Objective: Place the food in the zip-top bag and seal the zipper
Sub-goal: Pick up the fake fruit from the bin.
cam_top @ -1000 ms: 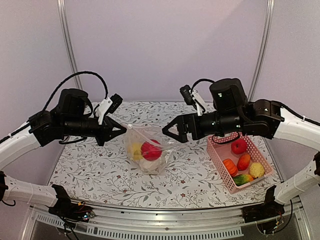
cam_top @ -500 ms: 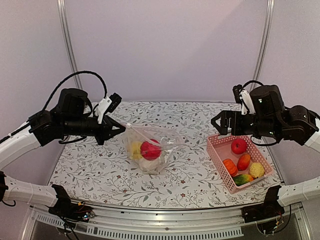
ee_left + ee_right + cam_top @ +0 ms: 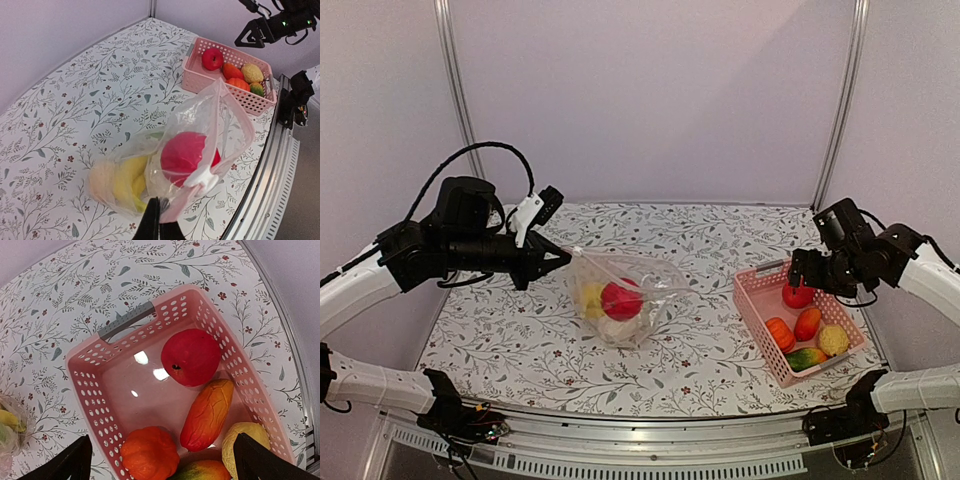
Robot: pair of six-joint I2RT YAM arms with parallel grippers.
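With the bag [image 3: 625, 300] pinched at its mouth by the left claw [image 3: 563, 258], the wide-open right claw [image 3: 799, 274] must be lowered onto the red fruit [image 3: 191, 357] in the basket [image 3: 758, 325].

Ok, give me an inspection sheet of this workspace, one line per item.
Surface: floral table, no spills seen.
Job's things: zip-top bag mid-table, mouth open, holding red fruit, banana, pale piece; five food pieces in pink basket.
Clutter: nothing seen.
Grippers: left gripper shut on the bag's mouth edge; right gripper open above the basket.
Cables: black cable looped over left arm.
Surroundings: plain walls, metal posts, near-edge rail.
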